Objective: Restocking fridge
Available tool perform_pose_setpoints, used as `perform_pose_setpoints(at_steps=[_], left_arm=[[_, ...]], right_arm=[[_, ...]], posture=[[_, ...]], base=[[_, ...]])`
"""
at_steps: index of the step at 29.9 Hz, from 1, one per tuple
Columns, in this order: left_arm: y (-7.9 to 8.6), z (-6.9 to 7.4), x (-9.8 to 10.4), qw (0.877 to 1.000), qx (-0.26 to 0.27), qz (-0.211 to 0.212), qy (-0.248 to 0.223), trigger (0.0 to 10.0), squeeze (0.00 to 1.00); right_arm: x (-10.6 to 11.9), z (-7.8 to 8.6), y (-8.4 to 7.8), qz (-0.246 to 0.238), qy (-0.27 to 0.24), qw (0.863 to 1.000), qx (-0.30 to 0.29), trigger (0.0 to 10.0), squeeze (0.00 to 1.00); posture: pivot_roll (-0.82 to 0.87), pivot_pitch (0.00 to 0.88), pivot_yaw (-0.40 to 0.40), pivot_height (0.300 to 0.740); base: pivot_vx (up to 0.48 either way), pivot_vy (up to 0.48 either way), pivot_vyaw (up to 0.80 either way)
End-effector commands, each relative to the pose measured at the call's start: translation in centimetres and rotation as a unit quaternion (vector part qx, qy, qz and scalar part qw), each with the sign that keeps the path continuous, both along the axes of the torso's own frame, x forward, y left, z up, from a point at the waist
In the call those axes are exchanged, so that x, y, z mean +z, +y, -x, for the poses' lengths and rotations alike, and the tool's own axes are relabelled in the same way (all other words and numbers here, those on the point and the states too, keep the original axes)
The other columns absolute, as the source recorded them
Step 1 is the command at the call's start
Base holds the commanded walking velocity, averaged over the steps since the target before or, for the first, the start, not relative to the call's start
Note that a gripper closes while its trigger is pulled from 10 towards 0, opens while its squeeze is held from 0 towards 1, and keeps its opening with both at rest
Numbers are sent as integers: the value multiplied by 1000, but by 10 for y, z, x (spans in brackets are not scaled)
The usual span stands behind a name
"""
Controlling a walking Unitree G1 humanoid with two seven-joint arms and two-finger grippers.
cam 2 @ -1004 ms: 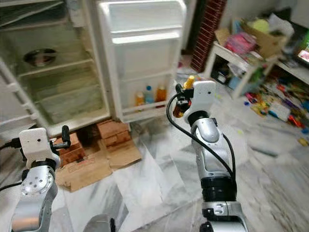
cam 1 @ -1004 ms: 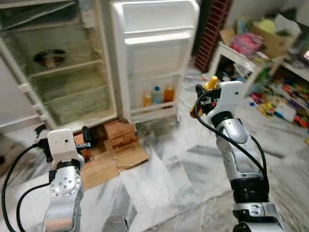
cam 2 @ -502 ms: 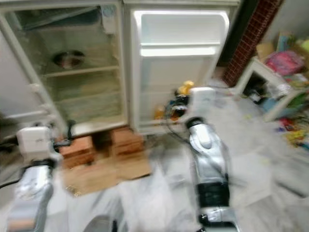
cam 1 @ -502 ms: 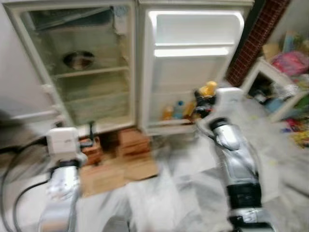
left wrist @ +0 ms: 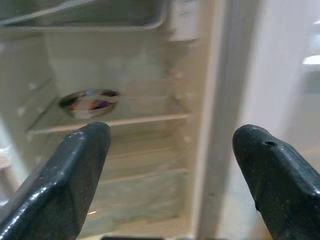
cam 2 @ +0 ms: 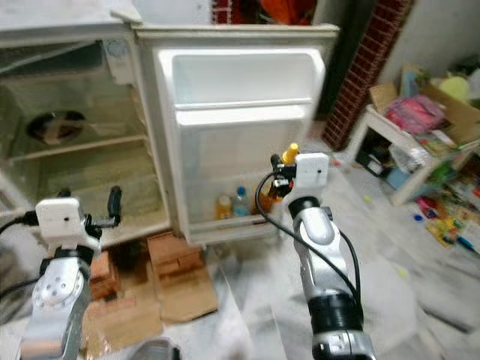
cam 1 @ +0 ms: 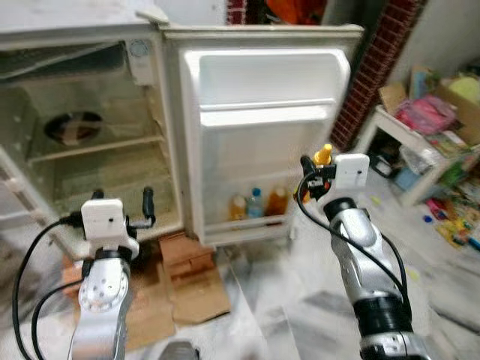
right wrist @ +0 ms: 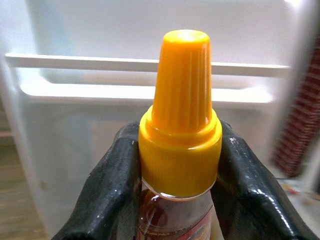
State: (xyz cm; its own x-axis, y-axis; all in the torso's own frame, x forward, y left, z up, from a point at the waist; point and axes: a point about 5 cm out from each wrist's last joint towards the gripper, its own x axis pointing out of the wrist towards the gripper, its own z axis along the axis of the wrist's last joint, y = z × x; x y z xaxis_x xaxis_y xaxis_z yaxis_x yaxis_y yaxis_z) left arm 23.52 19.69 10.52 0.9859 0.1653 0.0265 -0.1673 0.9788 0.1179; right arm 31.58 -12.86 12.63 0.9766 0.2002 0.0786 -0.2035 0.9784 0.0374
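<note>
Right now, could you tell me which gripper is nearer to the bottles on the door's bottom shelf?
Right. The right gripper, holding a yellow-capped bottle, is just beside the door-shelf bottles; the left gripper hovers farther off, facing the fridge compartment.

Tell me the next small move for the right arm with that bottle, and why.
Probably ease the right gripper forward and down toward the bottom door shelf. It is shut on the yellow-capped bottle, held upright before the open fridge door, and three bottles already stand on that shelf with some room beside them. The left gripper is open and idle.
</note>
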Motion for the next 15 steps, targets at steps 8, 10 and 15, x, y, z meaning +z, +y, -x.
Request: perform_pose_setpoints(at_steps=[8,10,15], left_arm=[[-10,0,-2,1000,-3,6,10,10000,0],[-10,0,-2,1000,7,7,12,10000,0],[-7,1,-1,1000,25,3,10,10000,0]], right_arm=[[14,-5,-11,9,-31,999,-12,10000,0],[14,-5,-12,7,-31,999,-11,10000,0],[13,-4,-10,4,-30,1000,-7,10000,0]], posture=[[100,6,-77,740],[99,6,-77,740],[99,7,-78,740]], base=[[383,-225,0],[186,-150,0],[0,0,0]])
